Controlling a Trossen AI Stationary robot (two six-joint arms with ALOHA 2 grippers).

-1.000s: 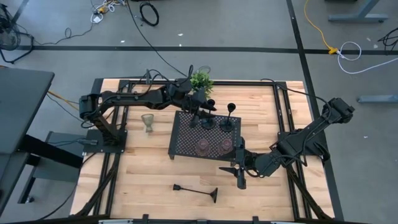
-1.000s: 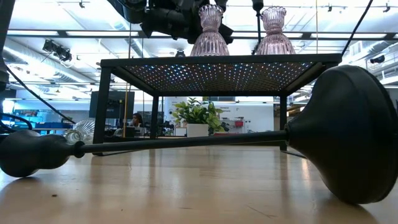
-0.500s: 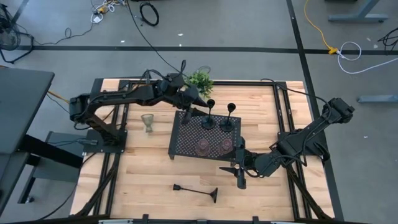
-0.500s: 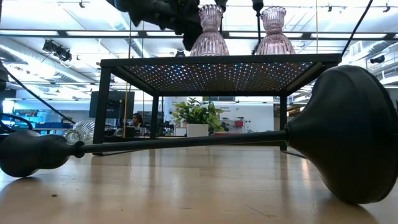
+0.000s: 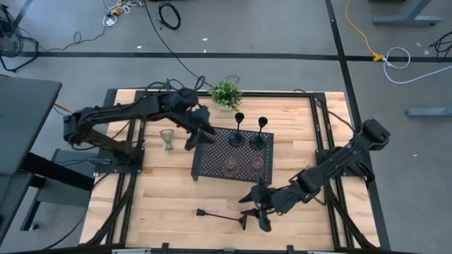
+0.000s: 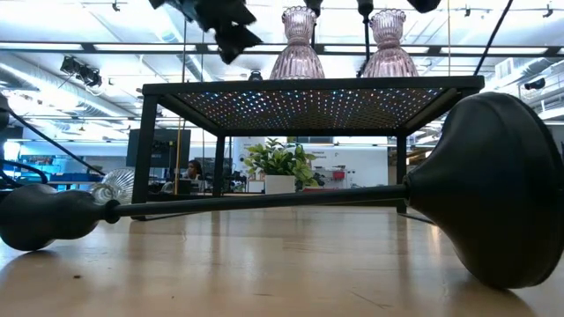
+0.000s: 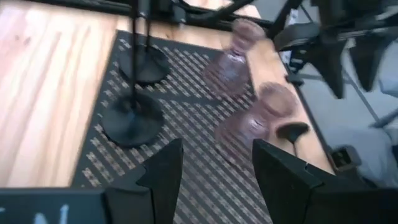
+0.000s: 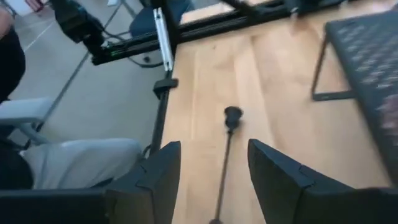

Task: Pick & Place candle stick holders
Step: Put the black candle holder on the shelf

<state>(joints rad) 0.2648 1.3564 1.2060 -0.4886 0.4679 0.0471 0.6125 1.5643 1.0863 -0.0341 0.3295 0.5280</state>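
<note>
1. You are working on a pale wooden counter standing on a grey concrete floor with cables lying about; a black perforated tray on legs sits mid-counter, and a small potted plant stands at the far edge.
2. On the tray, two black stemmed holders stand upright along its far side and two pinkish glass holders along its near side. A clear glass cup stands on the counter left of the tray. One black holder lying on its side rests near the counter's front edge.
3. Your left pincer hovers at the tray's far-left corner, spread and empty. Your right pincer sits beside the lying holder's base, spread, pinching nothing.
4. Only the low view shows the room: an open hall with ceiling lights and a seated person far behind.
5. Only the right wrist view shows grey-trousered legs beside the counter.
</note>
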